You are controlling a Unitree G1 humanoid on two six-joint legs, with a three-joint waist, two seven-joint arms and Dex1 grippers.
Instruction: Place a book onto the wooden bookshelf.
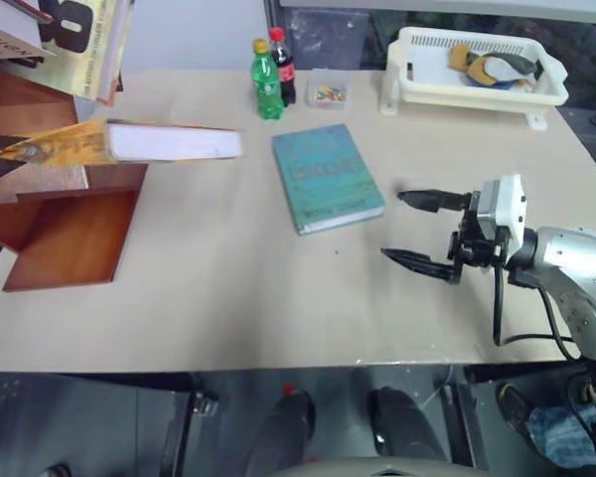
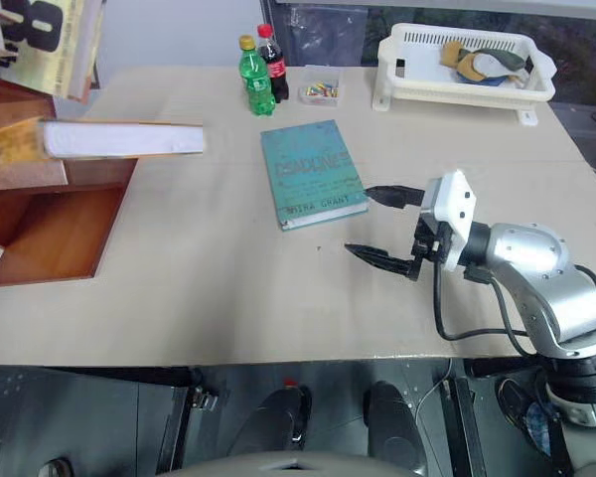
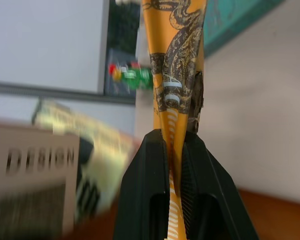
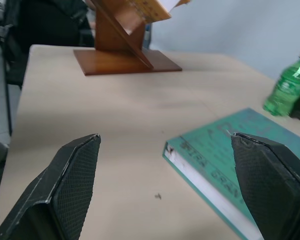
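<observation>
In the left eye view we find the book [image 1: 144,142] held level over the wooden bookshelf [image 1: 70,234], long axis across the desk [image 1: 238,288]. In the left wrist view the left tool [image 3: 176,145] is clamped on it. In the right eye view the right tool [image 2: 377,225] stands spread apart, well away.

You get even, soft daylight across the tabletop [image 1: 228,298], with faint shadows and a mild sheen on the wooden bookshelf [image 1: 70,238]. The head views are a little soft toward their edges. In the left wrist view the pale books [image 3: 50,160] smear into blur, while the left hand looks soft up close.
</observation>
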